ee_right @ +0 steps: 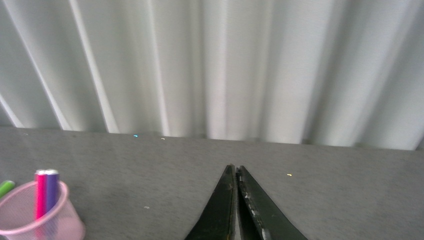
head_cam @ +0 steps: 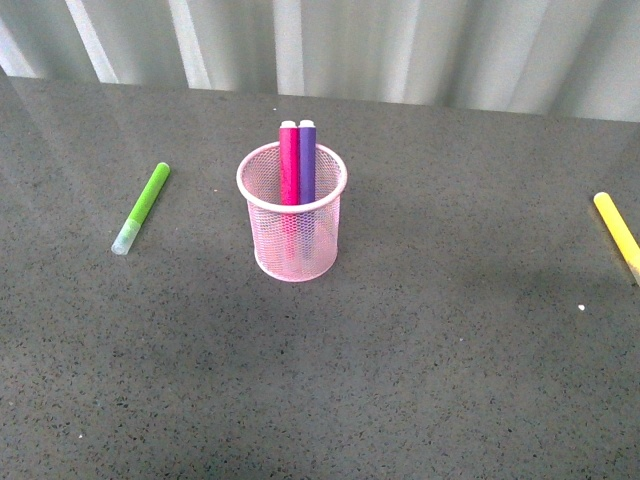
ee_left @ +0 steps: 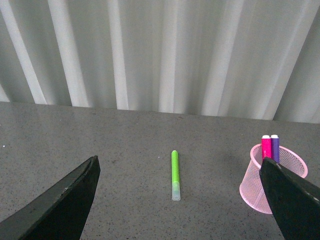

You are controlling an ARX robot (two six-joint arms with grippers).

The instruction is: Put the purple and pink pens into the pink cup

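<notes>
Both pens (head_cam: pixel 297 165) stood inside the pink cup (head_cam: pixel 292 250); task looked done. Left gripper (ee_left: pixel 177 200) fingers were wide apart and empty, right gripper (ee_right: pixel 237 200) fingers were closed on nothing. Best just to retract clear of the cup.

Right claw (ee_right: pixel 236 200) closed, its two dark fingers (ee_right: pixel 260 212) pressed together tip to tip, nothing between them, hanging over bare grey speckled tabletop (ee_right: pixel 325 190). Pink cup (ee_right: pixel 37 220), mesh wall, solid rim, stands on the tabletop well apart from the claw, partly cut off by the frame edge. Inside the cup: pink pen (ee_right: pixel 41 197) and purple pen (ee_right: pixel 51 192), upright, touching side by side, tops above the rim. Green marker (ee_right: pixel 6 187) tip just beside the cup, behind it. White pleated curtain (ee_right: pixel 225 65) behind the tabletop.
</notes>
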